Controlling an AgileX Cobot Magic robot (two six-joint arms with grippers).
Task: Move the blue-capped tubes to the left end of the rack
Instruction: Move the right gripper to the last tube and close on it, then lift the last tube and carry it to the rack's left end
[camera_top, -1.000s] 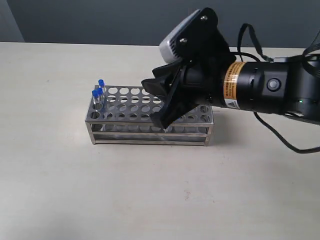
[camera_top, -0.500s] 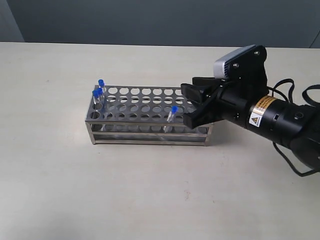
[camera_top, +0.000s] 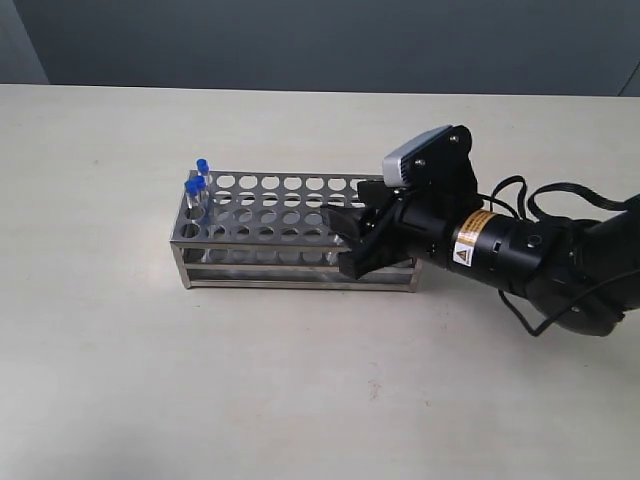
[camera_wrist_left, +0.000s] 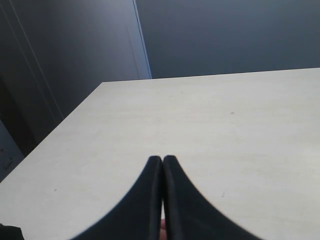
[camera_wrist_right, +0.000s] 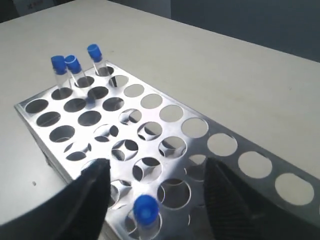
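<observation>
Pickup of the last stray tube, by the look of things.

Starting at the left: left tool (camera_wrist_left: 163, 165) pressed together on nothing, idle over bare counter (camera_wrist_left: 215, 115), with no rack anywhere ahead of it. Next, three blue-capped tubes (camera_wrist_right: 73, 64) upright in neighbouring holes at the end of the rack (camera_top: 260, 262) farthest from the right tool (camera_wrist_right: 156, 195), so already home, as judged. Then a stretch of vacant holes. Then the fourth tube (camera_wrist_right: 146, 207), standing in a near-edge hole directly between that tool's spread fingers (camera_wrist_right: 90, 200), touched by neither as far as can be told.

Next move, presumably: easing forward a little to bring the cap between the pads, closing gently, lifting straight up clear of the top plate, then carrying to the far cluster and lowering into a free hole beside it. Worth watching: a tilted lift, likely to jam tube against steel.

Hidden or unclear: fourth tube partly masked by the right tool in the exterior view. Fingertips blurred in the right wrist view, so reach past the cap hard to judge. Lower tube bodies mostly lost in reflections. Exact holes of the two closest caps perhaps adjacent, not certain.
</observation>
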